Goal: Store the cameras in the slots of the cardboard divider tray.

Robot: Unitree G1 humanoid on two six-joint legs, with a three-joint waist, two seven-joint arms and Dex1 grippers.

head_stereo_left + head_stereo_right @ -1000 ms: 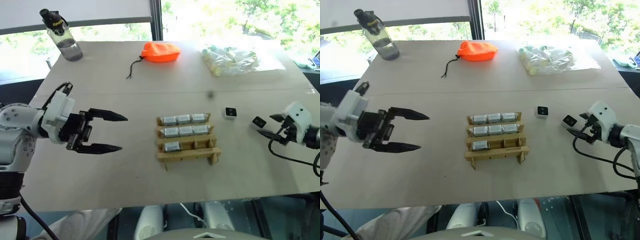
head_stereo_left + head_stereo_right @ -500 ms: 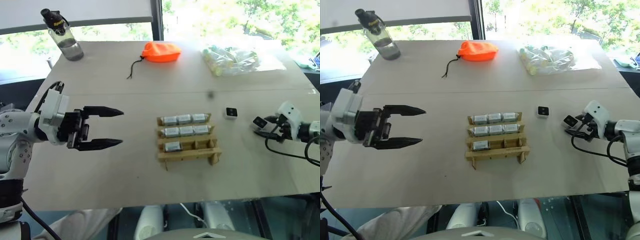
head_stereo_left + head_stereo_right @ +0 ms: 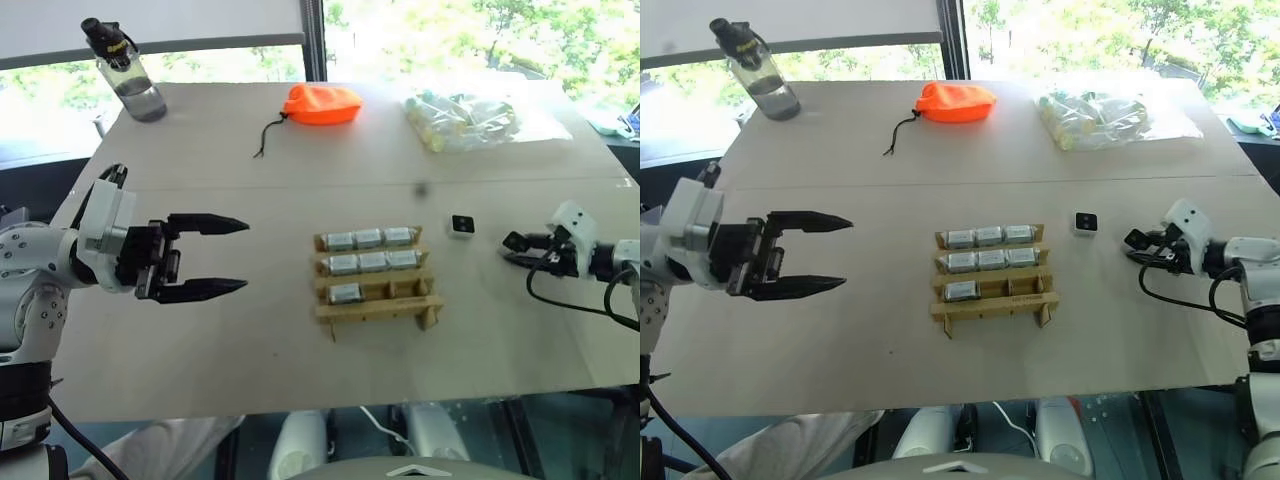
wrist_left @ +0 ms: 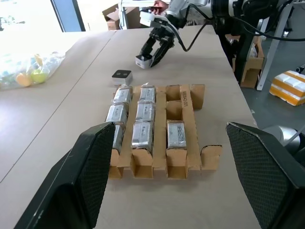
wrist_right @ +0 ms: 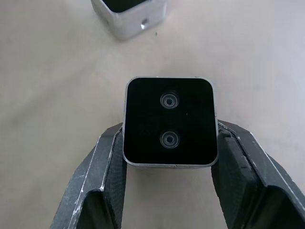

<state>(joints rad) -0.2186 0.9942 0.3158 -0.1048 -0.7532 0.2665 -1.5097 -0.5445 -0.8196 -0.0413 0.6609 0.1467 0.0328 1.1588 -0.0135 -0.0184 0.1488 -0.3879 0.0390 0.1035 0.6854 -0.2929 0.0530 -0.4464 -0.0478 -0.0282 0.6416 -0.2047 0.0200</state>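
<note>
The right pincer has just pinched 1 camera on the surface, right of the tray. Next comes lifting. The left pincer stays spread.

The left gripper hovers at nine o'clock, arm bent inward, fingers spread wide and pointing toward three. The right gripper (low at three o'clock) pinches a camera between both pads.
</note>
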